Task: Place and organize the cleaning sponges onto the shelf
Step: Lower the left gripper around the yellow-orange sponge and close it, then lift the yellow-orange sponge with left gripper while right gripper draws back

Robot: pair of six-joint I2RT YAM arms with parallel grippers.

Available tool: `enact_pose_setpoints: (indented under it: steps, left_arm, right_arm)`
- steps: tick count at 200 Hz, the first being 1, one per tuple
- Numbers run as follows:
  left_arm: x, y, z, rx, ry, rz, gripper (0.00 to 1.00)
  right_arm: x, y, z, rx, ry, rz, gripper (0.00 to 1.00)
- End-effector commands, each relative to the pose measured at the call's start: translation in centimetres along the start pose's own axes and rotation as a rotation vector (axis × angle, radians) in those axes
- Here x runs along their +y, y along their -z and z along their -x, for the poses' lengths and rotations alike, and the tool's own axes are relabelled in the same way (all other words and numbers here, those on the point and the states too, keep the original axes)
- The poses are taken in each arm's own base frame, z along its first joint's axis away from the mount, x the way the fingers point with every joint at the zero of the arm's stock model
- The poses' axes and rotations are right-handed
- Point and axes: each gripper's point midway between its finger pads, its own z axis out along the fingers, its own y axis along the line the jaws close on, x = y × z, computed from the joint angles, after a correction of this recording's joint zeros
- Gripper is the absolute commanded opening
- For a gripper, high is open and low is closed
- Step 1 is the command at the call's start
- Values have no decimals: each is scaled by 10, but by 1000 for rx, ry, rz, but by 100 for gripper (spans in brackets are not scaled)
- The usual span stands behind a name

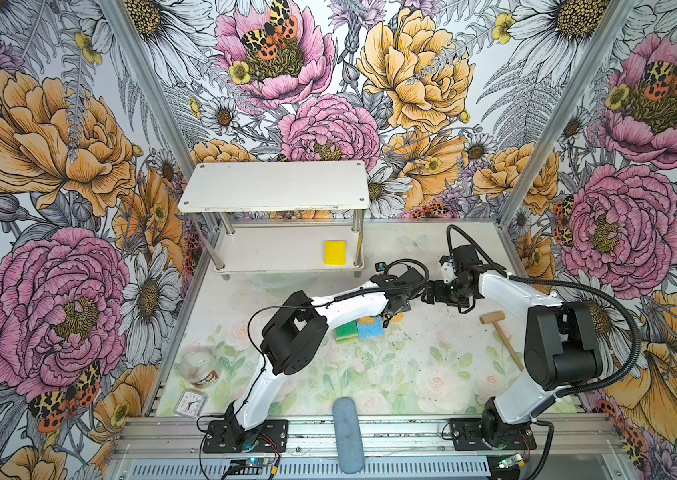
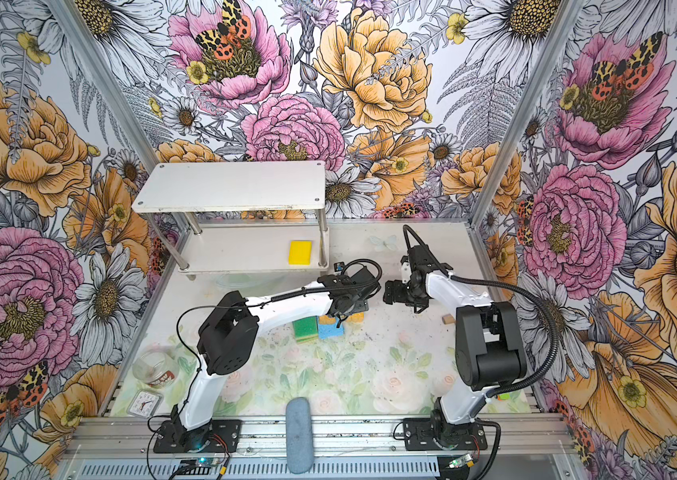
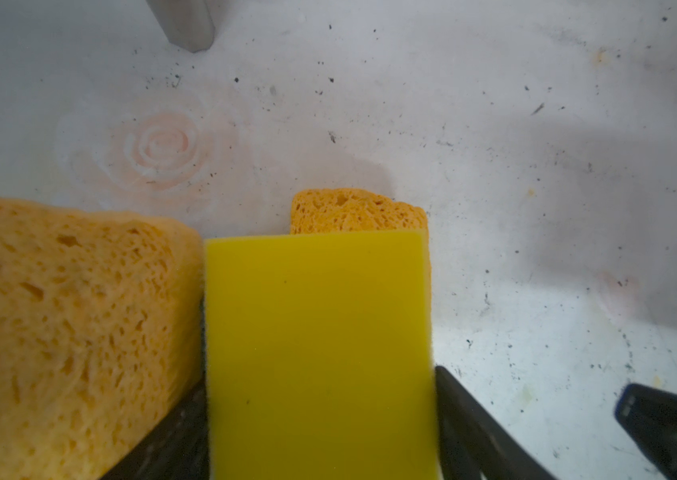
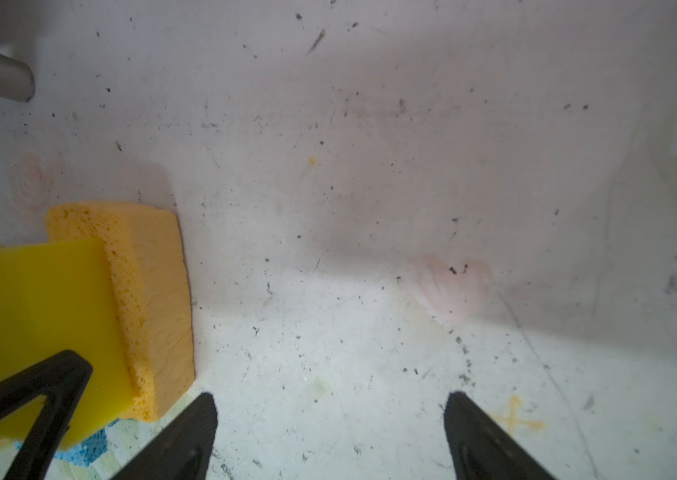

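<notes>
Nearest you, the grey roll (image 1: 347,434) lies across the front rail (ignore it). Mid tabletop (image 1: 411,374): the L jaws are closing on both long sides of a yellow sponge (image 3: 320,353), whose long axis runs straight out along the jaws. It sits over an orange sponge (image 3: 357,212), w/ a second orange sponge (image 3: 70,332) pressed beside it and a green sponge (image 1: 345,330) and blue sponge (image 1: 370,330) crowded close. The R jaws stand parted and empty over bare tabletop, just beside the pile. The mallet (image 1: 500,336) lies well to the right. The shelf (image 1: 274,187) is beyond and left of the grip. Its lower board holds the shelved yellow sponge (image 1: 335,252) at the right end, by the front-right post (image 1: 356,237). I'd lift clear first, then steer left of both.
</notes>
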Motion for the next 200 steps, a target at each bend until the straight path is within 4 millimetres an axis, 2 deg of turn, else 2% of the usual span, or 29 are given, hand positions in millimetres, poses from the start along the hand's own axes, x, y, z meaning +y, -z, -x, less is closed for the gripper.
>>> enact_pose_setpoints:
  steps: [1,60,90,132,200]
  left_arm:
    - [12,-11,-17,47,-33,45,75]
    - [12,-12,-20,51,-40,45,71]
    - [10,-5,-14,27,-51,39,64]
    - [4,7,-6,-19,-77,27,59]
    - [3,23,6,-73,-97,21,58]
  right_arm:
    - [0,-4,3,-8,-4,12,88]
    - [0,-4,3,-8,-6,12,88]
    - [0,-3,4,-11,-6,13,87]
    - [0,-3,4,-12,-7,15,87]
    - [1,-3,6,-14,-9,22,87]
